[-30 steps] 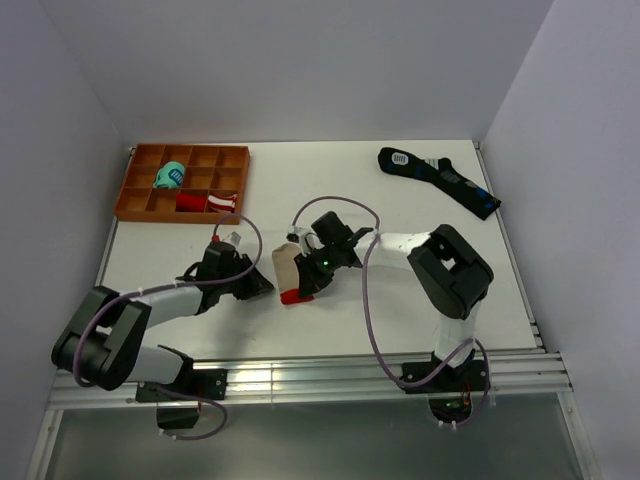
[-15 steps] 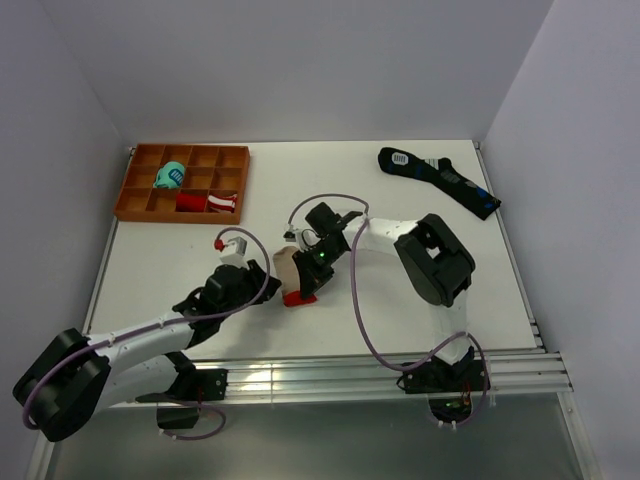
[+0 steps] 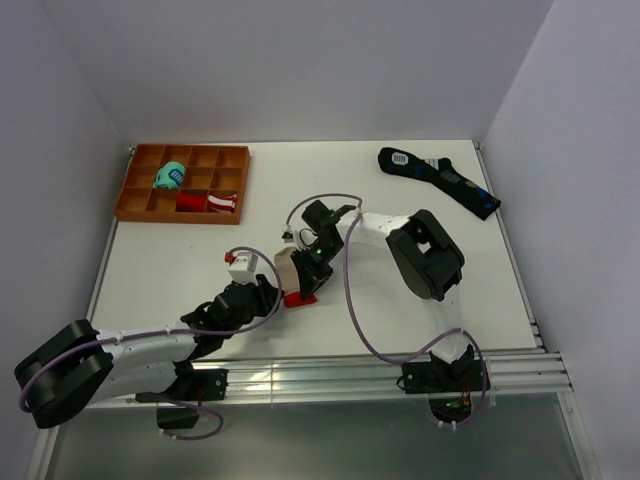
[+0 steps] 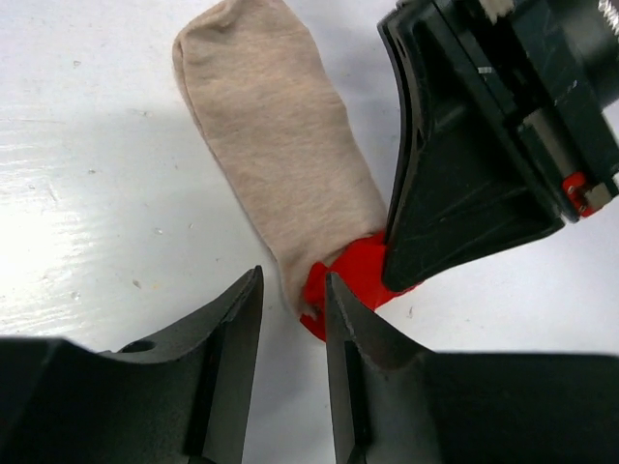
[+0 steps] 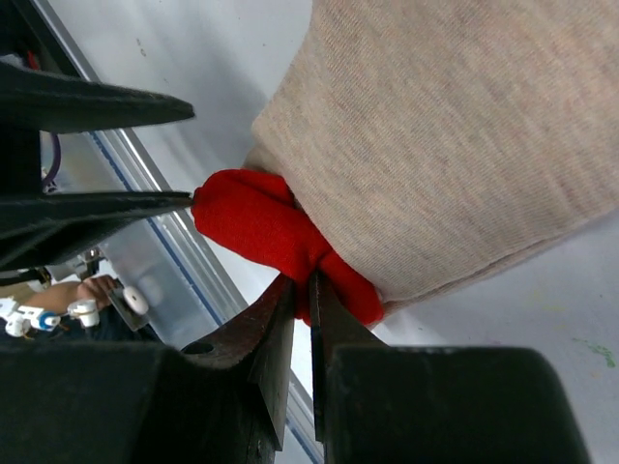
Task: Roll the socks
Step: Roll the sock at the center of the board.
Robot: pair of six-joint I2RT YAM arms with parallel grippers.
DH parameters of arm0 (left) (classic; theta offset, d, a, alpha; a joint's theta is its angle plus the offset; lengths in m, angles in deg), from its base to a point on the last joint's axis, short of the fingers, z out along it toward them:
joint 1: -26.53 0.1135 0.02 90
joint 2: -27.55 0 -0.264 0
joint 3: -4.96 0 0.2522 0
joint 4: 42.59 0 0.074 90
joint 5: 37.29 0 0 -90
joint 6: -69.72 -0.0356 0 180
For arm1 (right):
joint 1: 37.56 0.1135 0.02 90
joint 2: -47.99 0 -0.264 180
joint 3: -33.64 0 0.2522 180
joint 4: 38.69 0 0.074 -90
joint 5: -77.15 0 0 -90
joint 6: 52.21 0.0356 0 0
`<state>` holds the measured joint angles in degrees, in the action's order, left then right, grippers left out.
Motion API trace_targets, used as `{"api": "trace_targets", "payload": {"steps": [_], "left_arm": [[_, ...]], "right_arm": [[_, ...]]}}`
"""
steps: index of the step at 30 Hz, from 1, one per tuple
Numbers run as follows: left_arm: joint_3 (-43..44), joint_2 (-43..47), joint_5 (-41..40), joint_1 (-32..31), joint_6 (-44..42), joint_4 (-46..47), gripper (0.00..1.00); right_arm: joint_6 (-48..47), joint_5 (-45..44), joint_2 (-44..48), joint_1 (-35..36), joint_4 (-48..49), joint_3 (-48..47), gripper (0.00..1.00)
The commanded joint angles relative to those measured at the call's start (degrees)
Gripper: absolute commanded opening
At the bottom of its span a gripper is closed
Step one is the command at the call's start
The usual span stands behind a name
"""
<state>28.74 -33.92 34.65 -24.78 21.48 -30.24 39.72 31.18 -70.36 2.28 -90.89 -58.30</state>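
Note:
The socks [image 3: 287, 267] lie flat on the white table, beige with a red end [image 3: 298, 297] toward the front edge. In the right wrist view my right gripper [image 5: 302, 285] is shut on the bunched red end [image 5: 256, 224], with the beige part [image 5: 455, 126] beyond it. It sits over the socks' right side in the top view [image 3: 313, 268]. In the left wrist view my left gripper [image 4: 292, 290] is open by a narrow gap, its tips flanking the edge where the beige part [image 4: 276, 145] meets the red end [image 4: 356, 273]. It stands just left of the red end [image 3: 268, 293].
An orange divided tray [image 3: 135, 200] at the back left holds a teal roll [image 3: 170, 176] and a red-and-white roll [image 3: 207, 202]. A long black sock [image 3: 440, 180] lies at the back right. The metal front rail [image 3: 330, 370] runs close in front of the red end.
My left arm has stretched forward and right, bringing its gripper up to the socks' red end. The right gripper has stayed in place, still on the red end.

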Motion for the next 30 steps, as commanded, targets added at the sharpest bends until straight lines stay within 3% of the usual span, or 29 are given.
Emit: {"api": "trace_targets", "payload": {"steps": [1, 10, 23, 30], "left_arm": [[0.96, -2.07, -4.78, -2.65, -1.68, 4.91, 0.38], [-4.92, 0.91, -3.82, -5.2, 2.01, 13.0, 0.53], [-2.64, -7.69, -0.48, -5.2, 3.94, 13.62, 0.55], [-5.18, -8.05, 0.05, -5.29, 6.58, 20.73, 0.55]], "right_arm": [[-3.06, -3.6, -3.21, -0.2, -5.07, -1.63, 0.16], [-3.43, -3.25, -4.44, -0.63, -6.21, -2.43, 0.15], [-3.43, -2.55, -5.23, -0.81, -5.77, -2.42, 0.14], [-3.6, -2.55, -5.05, -0.81, -5.77, -1.98, 0.14]]}}
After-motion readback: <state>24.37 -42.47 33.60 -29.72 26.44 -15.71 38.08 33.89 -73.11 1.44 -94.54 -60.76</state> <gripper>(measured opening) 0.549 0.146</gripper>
